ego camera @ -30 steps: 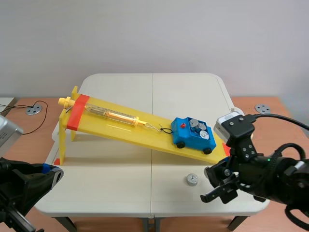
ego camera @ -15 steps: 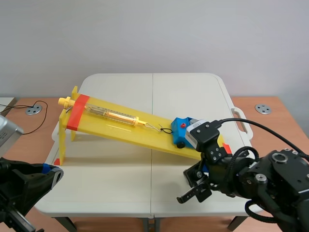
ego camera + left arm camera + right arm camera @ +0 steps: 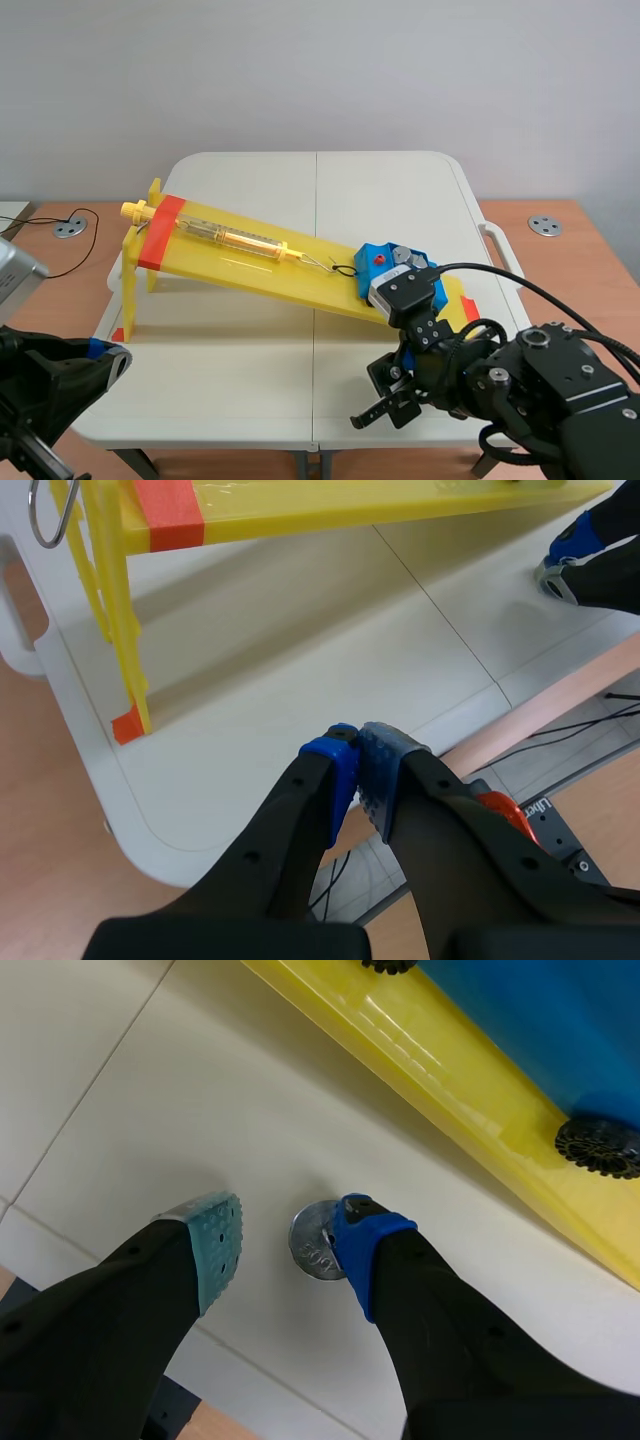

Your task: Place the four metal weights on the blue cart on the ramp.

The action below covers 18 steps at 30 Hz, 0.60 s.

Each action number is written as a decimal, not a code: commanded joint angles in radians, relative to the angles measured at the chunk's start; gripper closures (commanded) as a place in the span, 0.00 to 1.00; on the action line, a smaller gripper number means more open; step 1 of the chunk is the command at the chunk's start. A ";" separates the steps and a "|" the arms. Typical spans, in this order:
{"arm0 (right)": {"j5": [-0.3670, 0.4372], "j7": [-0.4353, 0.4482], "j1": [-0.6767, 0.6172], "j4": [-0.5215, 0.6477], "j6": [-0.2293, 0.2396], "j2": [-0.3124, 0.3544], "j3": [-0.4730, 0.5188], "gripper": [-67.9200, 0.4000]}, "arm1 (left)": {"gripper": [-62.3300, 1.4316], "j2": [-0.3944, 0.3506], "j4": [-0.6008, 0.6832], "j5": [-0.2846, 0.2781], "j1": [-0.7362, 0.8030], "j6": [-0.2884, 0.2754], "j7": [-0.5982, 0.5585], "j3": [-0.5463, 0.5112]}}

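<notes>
**Right claw comes down around the last loose weight**

Scene view: the right claw (image 3: 385, 405) has swung in from the table's right edge. It now hangs low over the front of the table (image 3: 250, 350), below the foot of the yellow ramp (image 3: 240, 262). Its arm now covers the loose weight (image 3: 312, 1243), which lay in plain sight a second ago. It also hides part of the blue cart (image 3: 383, 262) at the ramp's low end. The loaded weights (image 3: 407, 257) still show on top of the cart. The left claw (image 3: 102, 355) has not moved from the front left corner.

Left wrist view: the left claw is closed, pad against pad, with nothing between. It sits over the table's front edge, with the ramp's leg ahead.

Right wrist view: the fingers stand partly open. The loose weight lies flat on the table between them, touching the blue-padded finger and clear of the grey-green one. The ramp's edge and a cart wheel lie ahead.
</notes>
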 commanded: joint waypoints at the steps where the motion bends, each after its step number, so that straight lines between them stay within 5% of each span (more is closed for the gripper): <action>1: 0.017 0.126 0.086 0.055 -0.037 -0.006 0.001 0.70 | 0.93 0.008 0.072 -0.077 -0.023 -0.021 -0.093 -0.015; 9: 0.007 0.077 0.086 0.027 -0.048 0.003 0.001 0.98 | 0.93 0.008 0.072 -0.077 -0.023 -0.021 -0.093 -0.015; 13: 0.017 0.046 0.082 0.063 -0.044 0.031 0.002 0.98 | 0.93 0.008 0.072 -0.077 -0.023 -0.021 -0.093 -0.015; 18: 0.093 -0.011 0.012 0.261 -0.043 0.109 0.018 0.98 | 0.93 0.008 0.072 -0.077 -0.031 -0.021 -0.093 -0.015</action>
